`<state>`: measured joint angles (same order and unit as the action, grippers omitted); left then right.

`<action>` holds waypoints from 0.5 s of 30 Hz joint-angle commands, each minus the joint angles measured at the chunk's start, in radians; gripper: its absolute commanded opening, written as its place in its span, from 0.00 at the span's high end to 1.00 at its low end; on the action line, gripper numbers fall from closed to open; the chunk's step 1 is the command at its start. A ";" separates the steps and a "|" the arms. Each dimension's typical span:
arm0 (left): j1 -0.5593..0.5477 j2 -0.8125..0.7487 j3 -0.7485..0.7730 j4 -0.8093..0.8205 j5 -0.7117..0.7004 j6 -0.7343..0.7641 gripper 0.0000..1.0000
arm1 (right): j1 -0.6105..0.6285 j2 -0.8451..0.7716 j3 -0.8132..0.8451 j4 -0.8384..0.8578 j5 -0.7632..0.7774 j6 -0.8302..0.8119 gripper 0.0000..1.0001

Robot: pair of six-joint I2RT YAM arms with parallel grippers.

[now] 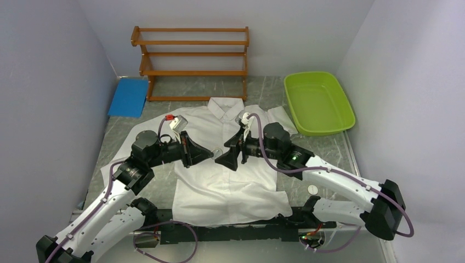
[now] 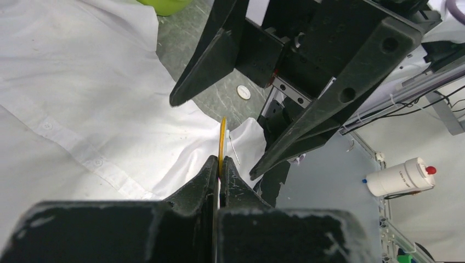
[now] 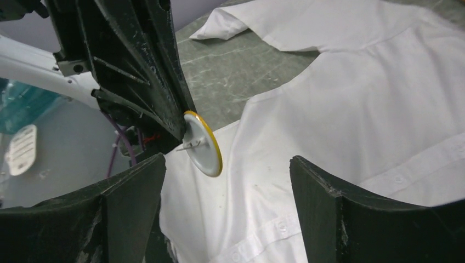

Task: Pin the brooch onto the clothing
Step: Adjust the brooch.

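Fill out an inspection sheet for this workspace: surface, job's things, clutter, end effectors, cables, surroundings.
Surface: grey-green marbled table, its middle covered by the shirt.
Job's things: white shirt spread out, front up, collar at the far side; brooch held on edge above it, pin side facing the right arm's camera; no contact with the fabric.
Clutter: wooden rack, blue pad and green tub at the far side; small white disc beside the right arm.
End effectors: left end effector shut on the brooch's rim; right end effector open, facing the brooch.
Cables: purple cables looped along both arms.
Surroundings: plain pale walls on three sides.
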<state>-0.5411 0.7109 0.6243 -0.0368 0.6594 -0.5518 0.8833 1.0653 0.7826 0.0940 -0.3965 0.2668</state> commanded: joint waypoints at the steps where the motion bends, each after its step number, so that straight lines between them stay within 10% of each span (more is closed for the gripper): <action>1: -0.003 0.004 0.051 -0.015 0.015 0.040 0.97 | -0.002 0.056 0.085 0.069 -0.079 0.098 0.18; 15: -0.003 0.005 0.048 -0.017 0.016 0.039 0.97 | -0.002 0.067 0.128 -0.003 -0.022 0.109 0.32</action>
<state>-0.5411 0.7242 0.6399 -0.0792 0.6590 -0.5312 0.8833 1.1507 0.8562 0.1028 -0.4374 0.3771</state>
